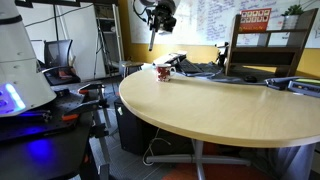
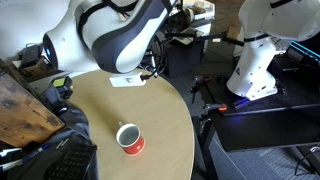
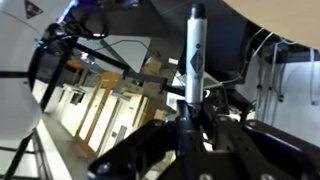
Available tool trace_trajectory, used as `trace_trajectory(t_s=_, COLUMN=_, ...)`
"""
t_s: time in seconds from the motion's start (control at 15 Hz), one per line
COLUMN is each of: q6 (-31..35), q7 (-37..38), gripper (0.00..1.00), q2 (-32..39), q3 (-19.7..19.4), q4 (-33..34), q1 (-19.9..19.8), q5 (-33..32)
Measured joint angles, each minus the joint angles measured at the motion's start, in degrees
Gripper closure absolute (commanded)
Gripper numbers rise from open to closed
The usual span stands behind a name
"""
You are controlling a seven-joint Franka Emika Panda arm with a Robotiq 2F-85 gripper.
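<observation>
Wrist view, claw (image 3: 190, 112) clenched on grey marker (image 3: 194, 50), red mug (image 2: 130, 139) seen only in both exterior views

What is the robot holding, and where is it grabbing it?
The end effector is shut on a pen, gripping it near one end; the rest sticks out.

1 marker (image 3: 194, 50), upright. 1 round wooden counter (image 1: 225, 105). On it, 1 red mug (image 1: 163, 71) and 1 white card (image 2: 127, 80). Beside the counter, 1 white robot body (image 2: 255, 55) with 1 blue light (image 2: 245, 108). Further back, 1 dark office chair (image 1: 58, 55), 1 whiteboard (image 1: 205, 20), 1 red poster (image 1: 255, 18), 1 potted plant (image 1: 292, 12) and 1 wooden shelf unit (image 1: 275, 50). Dark clutter on the far counter edge too blurred to count.
</observation>
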Motion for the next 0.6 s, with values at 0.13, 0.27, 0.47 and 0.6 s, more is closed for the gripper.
trace_trajectory(t_s=0.13, q6=-3.7, q7=-0.1, gripper=0.81, q2=1.7, q3=0.7, q4=2.2, q1=-0.2, q5=-0.2)
trace_trajectory(t_s=0.27, q6=-4.4, q7=-0.1, gripper=0.81, q2=2.2, q3=0.8, q4=2.8, q1=-0.2, q5=-0.2)
trace_trajectory(t_s=0.47, q6=-4.4, q7=-0.1, gripper=0.95, q2=2.2, q3=0.8, q4=2.9, q1=-0.3, q5=-0.2)
trace_trajectory(t_s=0.6, q6=-4.4, q7=0.3, gripper=0.95, q2=2.3, q3=1.4, q4=2.9, q1=-0.6, q5=-0.2)
